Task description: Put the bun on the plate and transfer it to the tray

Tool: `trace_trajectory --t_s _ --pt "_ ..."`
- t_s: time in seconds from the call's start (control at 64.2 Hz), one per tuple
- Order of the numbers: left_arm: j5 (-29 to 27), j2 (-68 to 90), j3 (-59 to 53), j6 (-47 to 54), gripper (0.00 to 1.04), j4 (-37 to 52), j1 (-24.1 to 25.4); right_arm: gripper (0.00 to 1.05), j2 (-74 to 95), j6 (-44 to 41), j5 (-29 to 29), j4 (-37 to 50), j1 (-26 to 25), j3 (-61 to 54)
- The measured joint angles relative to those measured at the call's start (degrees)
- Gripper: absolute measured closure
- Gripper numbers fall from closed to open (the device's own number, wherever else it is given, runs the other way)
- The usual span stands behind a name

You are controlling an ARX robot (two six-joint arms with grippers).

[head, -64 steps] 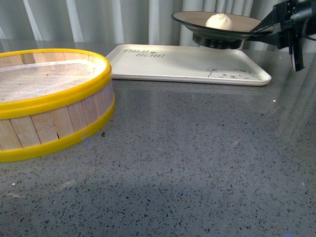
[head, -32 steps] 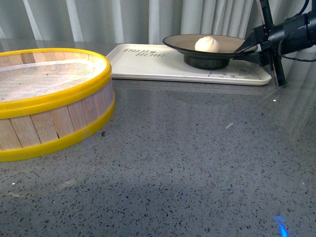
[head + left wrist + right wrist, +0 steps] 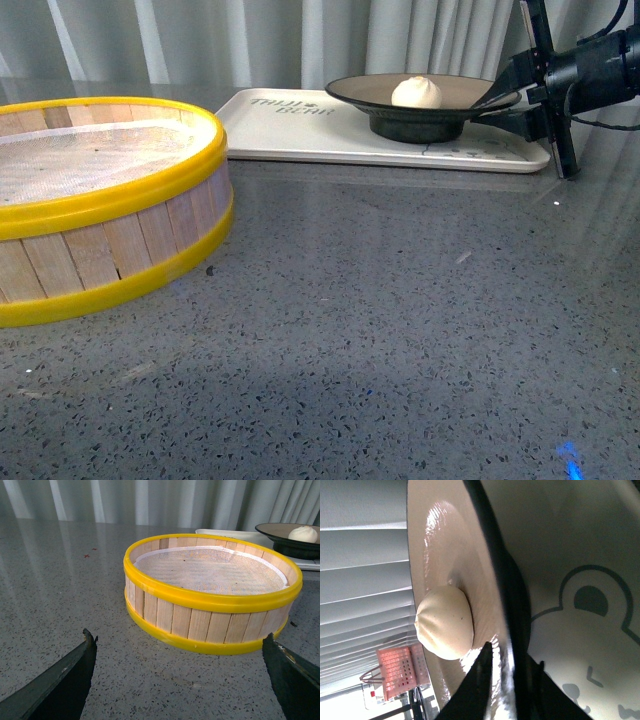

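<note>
Resting on the right end of the tray [image 3: 300,135], whose grey print reads something like "THINK BEAR", the plate [image 3: 440,100] carries the bun [image 3: 416,92] at its middle in the front view, while the right gripper [image 3: 505,100] pinches the plate's right rim and the yellow-rimmed steamer basket [image 3: 100,200] stands well apart on the grey counter [image 3: 400,330]. Seen from the left wrist, the left gripper [image 3: 180,675] hangs spread wide before the basket. Up close in the right wrist view, a fingertip [image 3: 479,680] lies on the plate's inside just beside the bun, above the tray's bear drawing [image 3: 590,630].
</note>
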Motion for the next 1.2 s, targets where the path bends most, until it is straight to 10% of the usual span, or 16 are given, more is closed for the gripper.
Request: trace_trajectory --t_s 0.436,0.873,1.2 --pt "0.0 0.0 0.0 0.0 0.07 0.0 0.0 0.07 -5.0 0.2 4.9 -0.8 -1.9 -2.7" --pt "0.0 0.0 0.0 0.0 0.07 0.0 0.0 0.08 -22.9 -3.8 18.6 1.2 -9.5 -16.7" --pt "0.0 0.0 0.0 0.0 0.07 0.0 0.0 0.08 -56.1 -36.5 26.9 19.6 -24.7 -47.1"
